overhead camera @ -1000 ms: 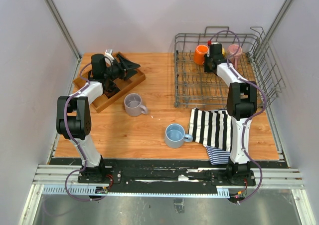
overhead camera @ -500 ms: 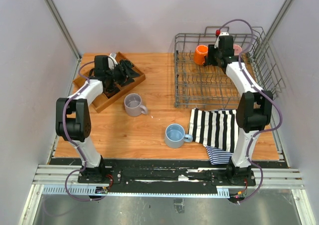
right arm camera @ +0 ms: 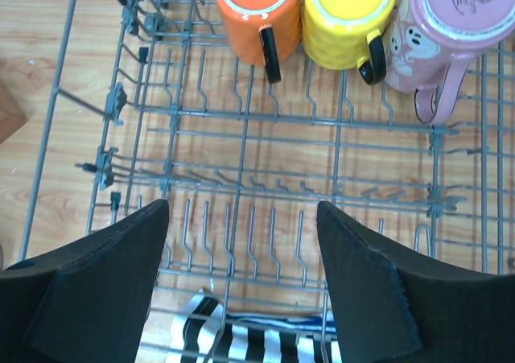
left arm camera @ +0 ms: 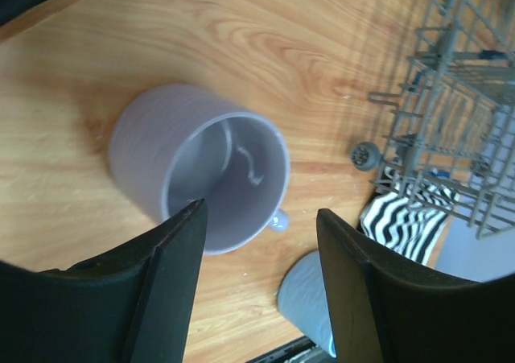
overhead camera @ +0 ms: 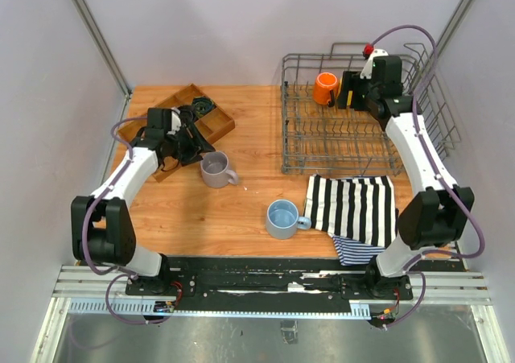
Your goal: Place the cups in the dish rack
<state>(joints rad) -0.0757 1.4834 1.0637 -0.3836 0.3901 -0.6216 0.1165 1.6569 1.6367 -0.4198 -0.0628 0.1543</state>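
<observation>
Right wrist view: the right gripper (right arm camera: 241,290) hangs spread and empty over the dish rack (right arm camera: 306,115), where the orange mug (right arm camera: 257,9), yellow mug (right arm camera: 346,13) and pink mug (right arm camera: 451,25) sit side by side in its far row. The left gripper (left arm camera: 261,290) is spread just above the grey mug (left arm camera: 201,170) on the table (overhead camera: 249,129), pinching nothing; the light blue mug (overhead camera: 282,218) stands beside the striped cloth (overhead camera: 350,206).

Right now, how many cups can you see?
5. Orange cup, yellow cup and pink cup side by side at the far end of the rack; grey cup and blue cup on the table.
</observation>
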